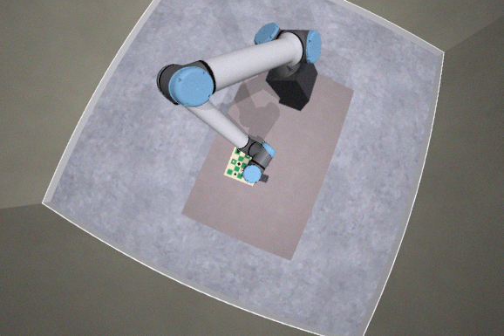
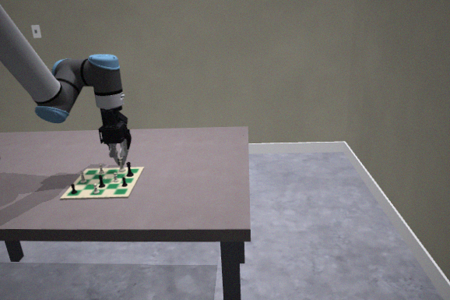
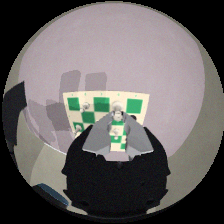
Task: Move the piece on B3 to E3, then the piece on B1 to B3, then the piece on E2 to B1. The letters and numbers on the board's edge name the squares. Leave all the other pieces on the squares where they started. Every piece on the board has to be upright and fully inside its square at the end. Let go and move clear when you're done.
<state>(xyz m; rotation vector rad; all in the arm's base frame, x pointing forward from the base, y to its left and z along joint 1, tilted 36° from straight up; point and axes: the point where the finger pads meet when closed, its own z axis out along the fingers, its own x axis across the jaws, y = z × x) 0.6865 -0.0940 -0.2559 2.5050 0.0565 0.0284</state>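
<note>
A small green and cream chessboard [image 2: 104, 182] lies on the brown table; it also shows in the overhead view [image 1: 237, 166] and in the wrist view [image 3: 106, 120]. Several black and white pieces stand on it. My gripper [image 2: 121, 164] is shut on a white piece [image 3: 117, 131] and holds it low over the board's far right part, next to a black piece [image 2: 129, 170]. I cannot tell whether the held piece touches the board. The board's letters and numbers are too small to read.
Other pieces stand close by: a white one [image 2: 115, 177], a black one [image 2: 124, 181], a black one [image 2: 101, 181] and a black one [image 2: 73, 188] at the near left. The table's right edge [image 2: 248, 180] is far from the board.
</note>
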